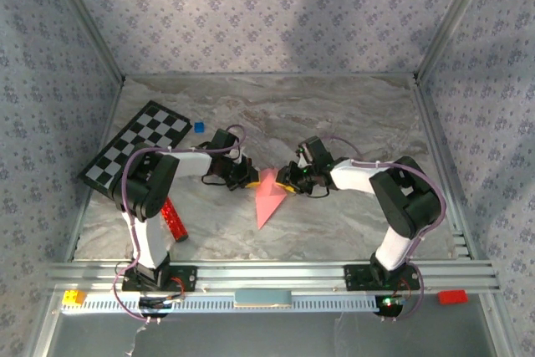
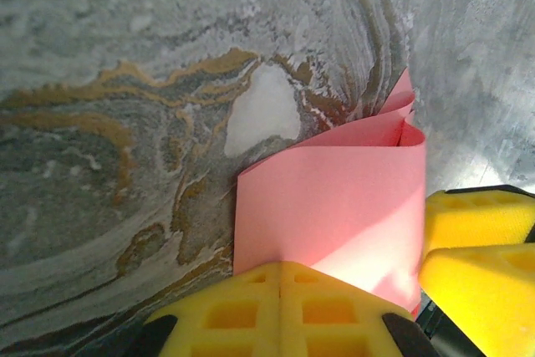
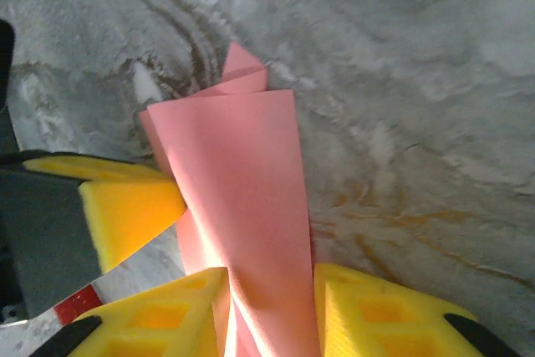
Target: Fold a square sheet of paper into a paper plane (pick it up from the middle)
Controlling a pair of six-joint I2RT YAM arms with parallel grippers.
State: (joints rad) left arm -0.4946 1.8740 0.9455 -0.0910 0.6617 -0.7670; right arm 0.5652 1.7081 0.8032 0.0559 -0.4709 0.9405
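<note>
Two arms rise from a rail [image 1: 267, 275] along the bottom of the overhead frame, with a yellow block [image 1: 73, 297] at its left end and a red block [image 1: 452, 296] at its right. Just beyond, at lower left, a red bar [image 1: 174, 219] lies on the marble table [image 1: 351, 123] beside the left arm. At centre the pink plane [image 1: 269, 198] lies with its sharp tip toward the rail and its wide end between the two claws. The left gripper [image 1: 249, 180] sits at that end's left side. Its wrist view shows the yellow fingers [image 2: 251, 315] pressed together with no gap, their tips at the edge of the curled paper; whether they pinch it cannot be told. The right gripper [image 1: 288, 181] meets the plane from the right. In its wrist view the fingers [image 3: 376, 315] stand a little apart, on either side of a raised fold that runs between them and touches both. Farther back, at upper left, a checkerboard [image 1: 138, 144] lies flat with a blue cube [image 1: 199, 126] just off its far corner.
</note>
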